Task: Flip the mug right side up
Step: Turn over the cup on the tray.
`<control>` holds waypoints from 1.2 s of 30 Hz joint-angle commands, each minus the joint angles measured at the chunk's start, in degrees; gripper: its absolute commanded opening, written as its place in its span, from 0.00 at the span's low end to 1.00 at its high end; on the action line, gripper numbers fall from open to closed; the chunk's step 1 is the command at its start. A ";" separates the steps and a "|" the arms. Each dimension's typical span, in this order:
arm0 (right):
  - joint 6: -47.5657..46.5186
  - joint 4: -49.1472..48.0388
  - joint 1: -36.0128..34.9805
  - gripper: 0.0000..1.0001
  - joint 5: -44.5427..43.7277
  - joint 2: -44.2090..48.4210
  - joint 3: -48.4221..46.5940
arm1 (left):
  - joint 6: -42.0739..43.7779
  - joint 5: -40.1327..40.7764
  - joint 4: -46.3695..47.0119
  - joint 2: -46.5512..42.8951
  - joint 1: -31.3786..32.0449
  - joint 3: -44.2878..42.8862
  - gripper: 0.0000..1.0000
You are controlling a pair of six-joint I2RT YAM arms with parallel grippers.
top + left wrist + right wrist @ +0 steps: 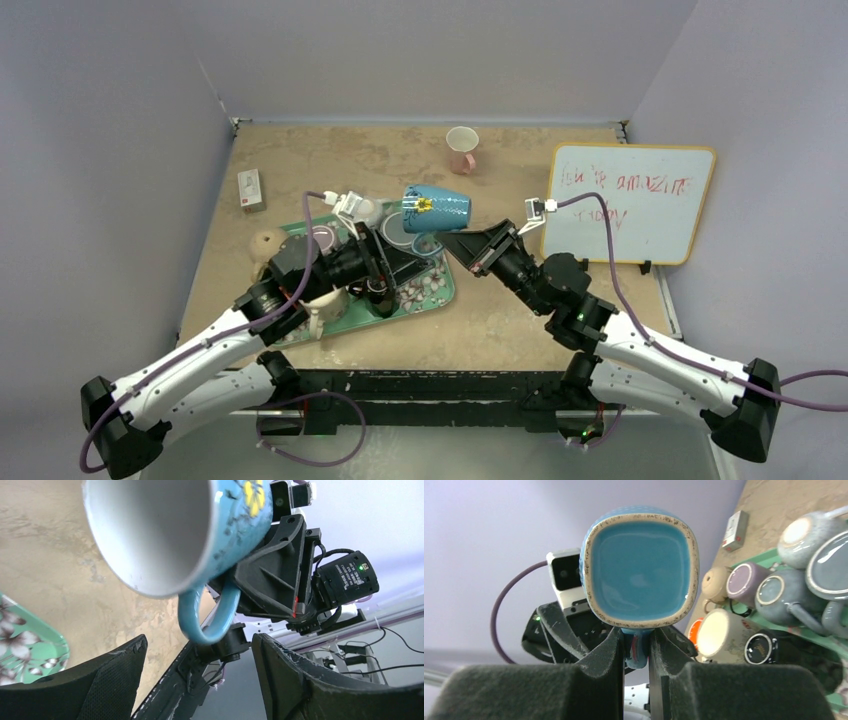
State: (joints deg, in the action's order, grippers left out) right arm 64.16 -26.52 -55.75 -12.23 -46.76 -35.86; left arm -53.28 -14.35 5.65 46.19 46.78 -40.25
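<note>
The right fingers (599,652) clamp the handle of the blue mug (436,208), held sideways. The left fingers (115,672) stand wide.

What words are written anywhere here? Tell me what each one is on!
"amazing": red marker on the whiteboard. The word before it may be "You're", but I am not sure.
Second red line on the whiteboard: looks like "today".
Small box: print too small to read.
Black arm motor: white label too blurred to read.
Blue mug: only a yellow flower, no words.
</note>
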 commanded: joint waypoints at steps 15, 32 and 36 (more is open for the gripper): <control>8.21 -17.42 0.20 0.00 5.72 -1.55 4.94 | -4.78 -5.00 20.54 1.35 -0.20 1.23 0.47; 7.38 -16.46 0.20 0.00 7.83 -1.23 7.94 | -5.63 -0.28 22.08 0.47 -0.15 3.56 0.02; 6.79 -12.94 0.21 0.00 7.29 0.66 8.71 | -5.35 2.79 21.07 -0.98 -0.18 5.35 0.00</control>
State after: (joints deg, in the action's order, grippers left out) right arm 71.37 -40.99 -55.42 -5.98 -48.18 -27.70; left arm -60.01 -14.50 21.28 47.24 46.52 -35.66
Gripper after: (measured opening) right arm 0.183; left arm 0.162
